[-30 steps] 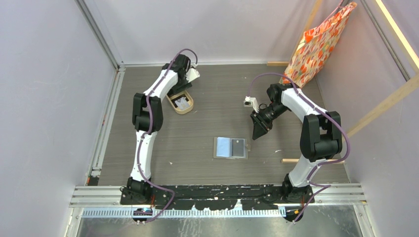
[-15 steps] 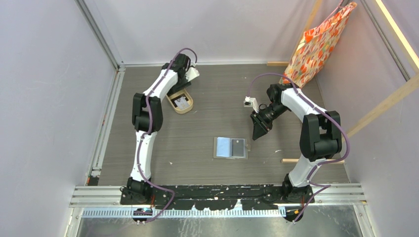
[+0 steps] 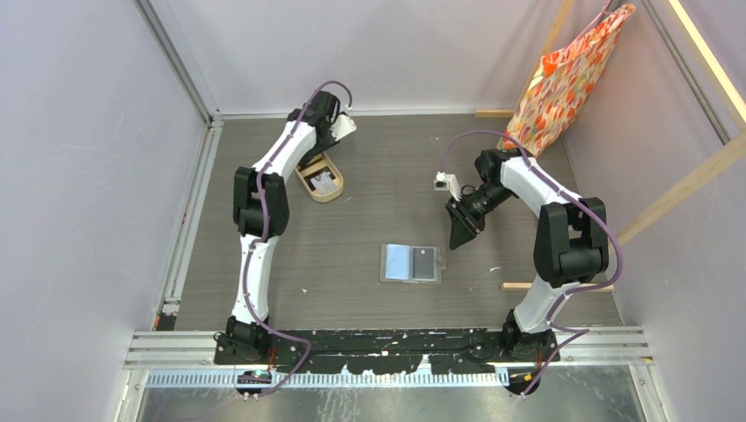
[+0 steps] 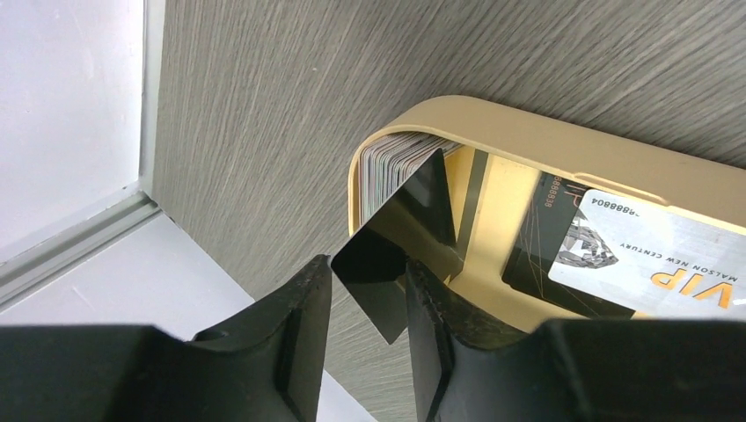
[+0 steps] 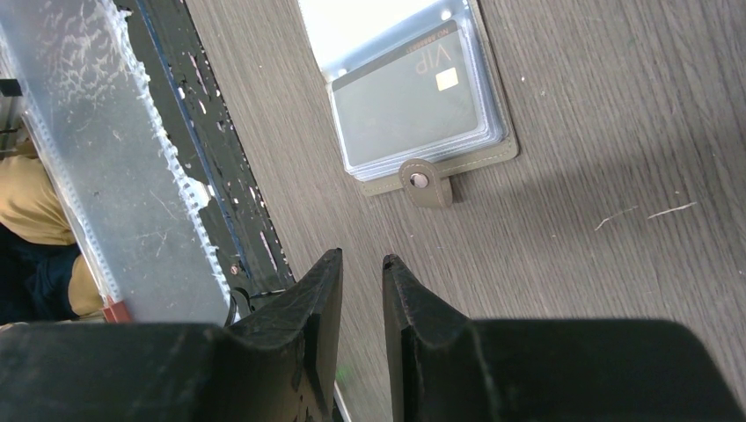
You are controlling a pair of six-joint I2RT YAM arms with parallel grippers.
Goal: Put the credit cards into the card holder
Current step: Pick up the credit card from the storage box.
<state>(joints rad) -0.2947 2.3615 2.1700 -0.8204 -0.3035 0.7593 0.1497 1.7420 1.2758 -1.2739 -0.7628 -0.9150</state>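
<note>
The card holder (image 3: 412,263) lies open mid-table, with a dark VIP card in its right clear sleeve (image 5: 413,97) and its snap tab (image 5: 422,182) pointing at my right gripper. My left gripper (image 3: 339,130) is above the far end of the tan oval tray (image 3: 321,183). In the left wrist view it (image 4: 369,272) is closing on a black credit card (image 4: 396,237) beside an upright stack of cards (image 4: 396,158). A white VIP card (image 4: 669,264) and a black card (image 4: 545,255) lie flat in the tray. My right gripper (image 3: 459,236) hangs right of the holder, its jaws (image 5: 361,264) nearly together and empty.
An orange patterned bag (image 3: 567,79) hangs at the back right. A wooden strip (image 3: 519,285) lies on the table right of the holder. The tray's rim (image 4: 528,132) sits close to the back wall.
My left gripper has risen a little, without yet holding the black card. The right arm has not moved.
</note>
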